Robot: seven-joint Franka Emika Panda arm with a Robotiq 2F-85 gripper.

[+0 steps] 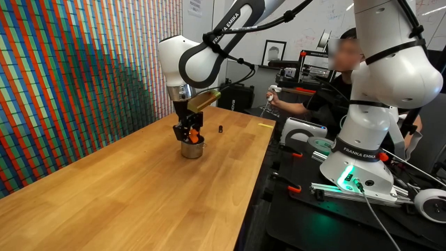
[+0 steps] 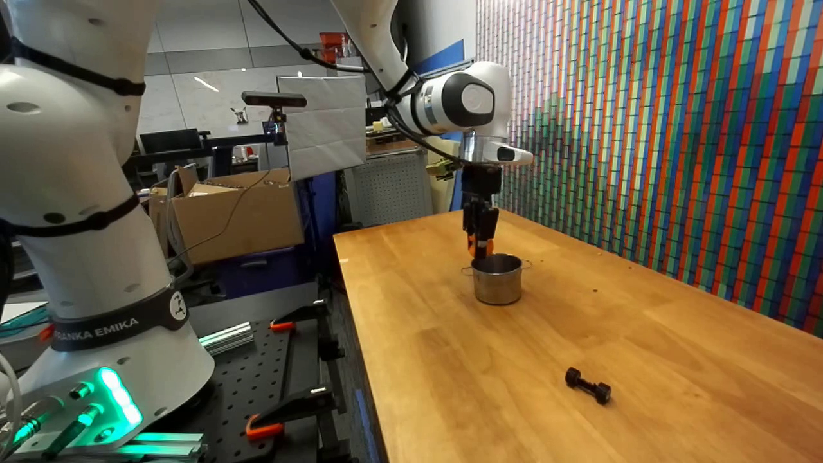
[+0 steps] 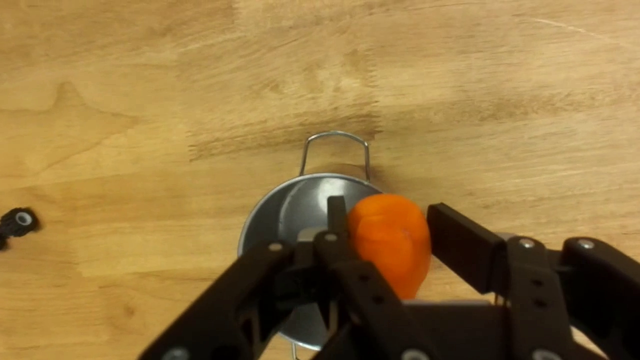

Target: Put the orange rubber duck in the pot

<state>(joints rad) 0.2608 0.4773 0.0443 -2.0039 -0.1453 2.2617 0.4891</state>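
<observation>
The orange rubber duck (image 3: 392, 242) is between the two black fingers of my gripper (image 3: 385, 215), with both fingers against its sides. It shows in both exterior views, as a small orange patch (image 1: 193, 135) and between the dark fingers (image 2: 472, 246). The silver metal pot (image 1: 192, 151) stands upright on the table, and it also shows in the exterior view (image 2: 498, 288). In the wrist view the duck overlaps the right side of the pot (image 3: 307, 202) and reaches past its rim. The duck is at about rim height; its exact height is unclear. The fingers hide part of the pot.
A small black dumbbell-shaped object (image 2: 588, 386) lies on the wooden table (image 2: 437, 360), and it also shows in the wrist view (image 3: 19, 221). The pot has wire handles (image 3: 336, 134) that stick out. A colourful tiled wall (image 1: 87, 69) runs along the table's long side.
</observation>
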